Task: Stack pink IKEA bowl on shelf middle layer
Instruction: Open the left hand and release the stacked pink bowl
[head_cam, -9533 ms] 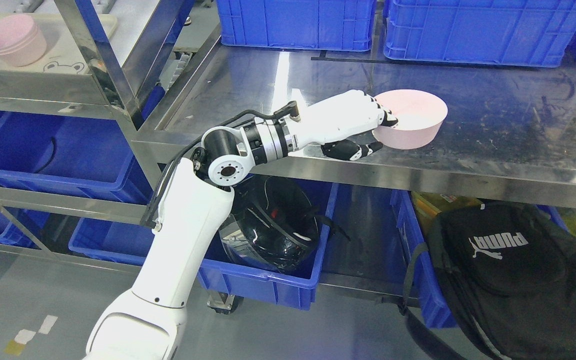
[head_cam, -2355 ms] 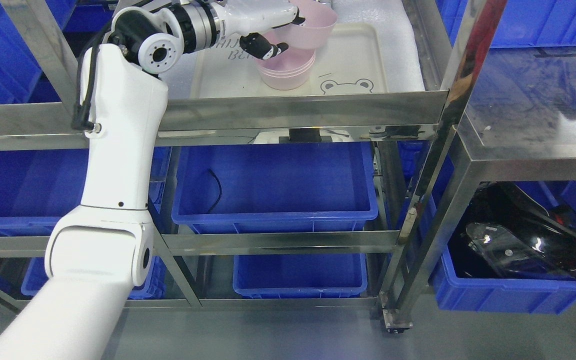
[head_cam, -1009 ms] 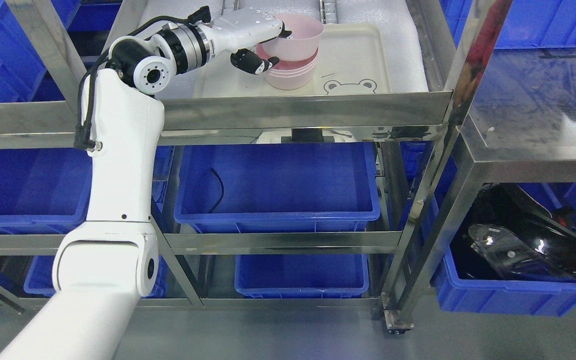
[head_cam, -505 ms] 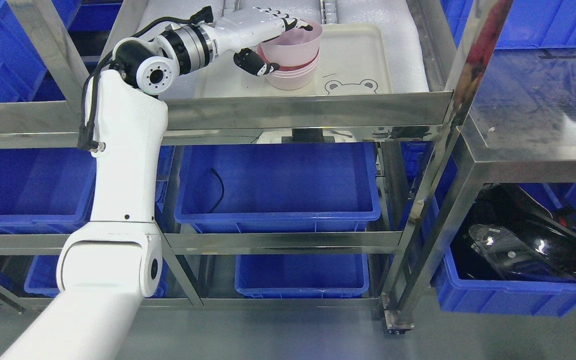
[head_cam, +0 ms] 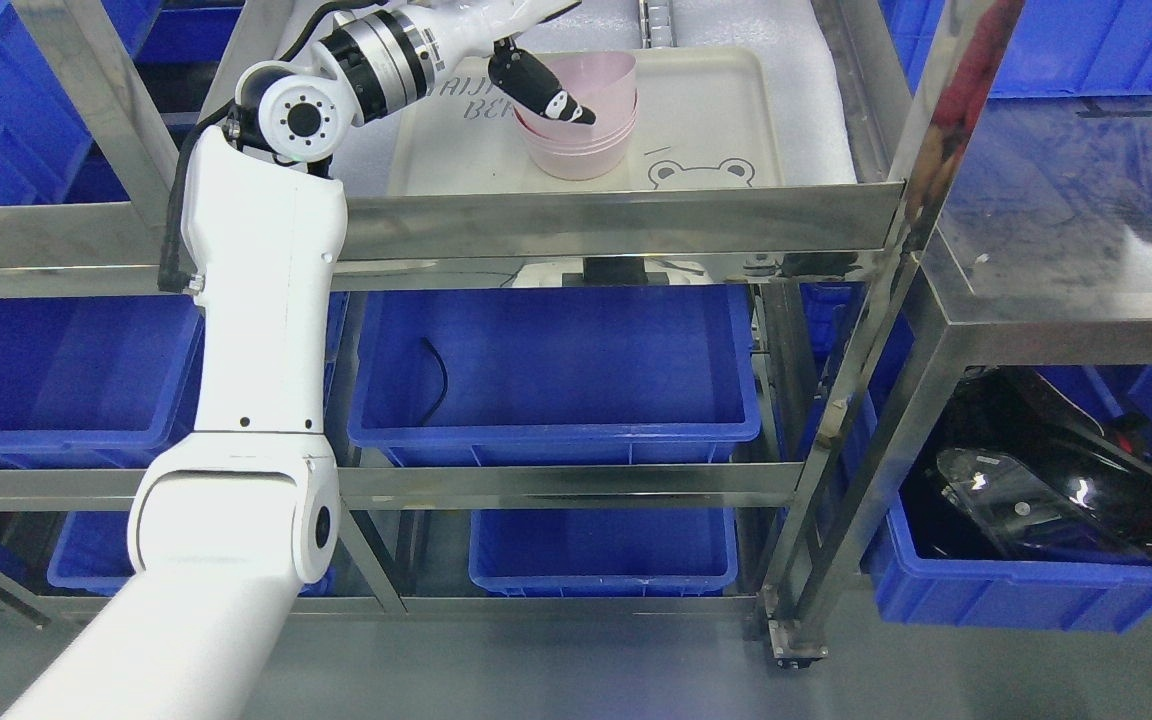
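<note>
The pink bowl (head_cam: 604, 82) sits nested on top of the stack of pink bowls (head_cam: 576, 152), which stands on the cream tray (head_cam: 726, 110) on the steel shelf layer (head_cam: 616, 215). My left hand (head_cam: 564, 52) is above and to the left of the stack. Its fingers are spread and lifted off the bowl's rim, running out of the top of the picture. The black-tipped thumb (head_cam: 548, 92) hangs in front of the bowl's left wall. The hand holds nothing. The right arm is out of view.
Steel shelf posts (head_cam: 896, 240) frame the layer. Blue crates (head_cam: 556, 380) fill the lower shelves. A steel table (head_cam: 1076, 230) adjoins on the right, with a black helmet (head_cam: 1056, 470) in a blue crate under it. More blue crates stand at the back.
My left hand has let go of the pink bowl, which sits tilted in the stack. The fingers have opened and the hand has risen away from the rim.
</note>
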Tool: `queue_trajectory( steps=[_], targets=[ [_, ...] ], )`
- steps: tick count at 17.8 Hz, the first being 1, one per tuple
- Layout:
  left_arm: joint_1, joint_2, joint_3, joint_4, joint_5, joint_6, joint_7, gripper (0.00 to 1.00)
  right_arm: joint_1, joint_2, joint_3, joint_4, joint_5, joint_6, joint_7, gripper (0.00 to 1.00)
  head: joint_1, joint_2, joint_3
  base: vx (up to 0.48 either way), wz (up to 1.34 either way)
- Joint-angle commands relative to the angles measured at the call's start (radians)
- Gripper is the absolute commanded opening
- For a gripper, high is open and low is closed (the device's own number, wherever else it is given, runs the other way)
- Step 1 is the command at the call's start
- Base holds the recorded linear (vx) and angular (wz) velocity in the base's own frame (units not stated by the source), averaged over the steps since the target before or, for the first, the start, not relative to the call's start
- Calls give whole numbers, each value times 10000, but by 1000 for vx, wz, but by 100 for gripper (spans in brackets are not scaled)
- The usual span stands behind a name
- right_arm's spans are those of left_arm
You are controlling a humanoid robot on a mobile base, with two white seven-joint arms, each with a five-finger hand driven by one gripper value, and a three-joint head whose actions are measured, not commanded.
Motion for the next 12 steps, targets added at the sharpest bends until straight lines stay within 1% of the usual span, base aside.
queue_trajectory(
  steps=[1,3,7,9,10,12],
  targets=[
    [27,-13,-443,-674,4100,1390,-9,99,230,-175,0,-175,0,7,1,100,0,0,0,0,0],
    [684,-13,-1882,-1302,4672,1562,205,99,230,-175,0,-175,0,7,1,100,0,0,0,0,0],
    [1942,-13,-4766,-2300,4659,1471,1523,99,230,-175,0,-175,0,7,1,100,0,0,0,0,0],
    [2587,-13,-5506,-2684,4644,1303,1510,98,230,-175,0,-175,0,7,1,100,0,0,0,0,0],
    [3015,-13,-5753,-2868,4628,1013,1419,97,230,-175,0,-175,0,7,1,100,0,0,0,0,0],
    [3707,-13,-5954,-3069,4567,613,930,96,230,-175,0,-175,0,7,1,100,0,0,0,0,0]
  ],
)
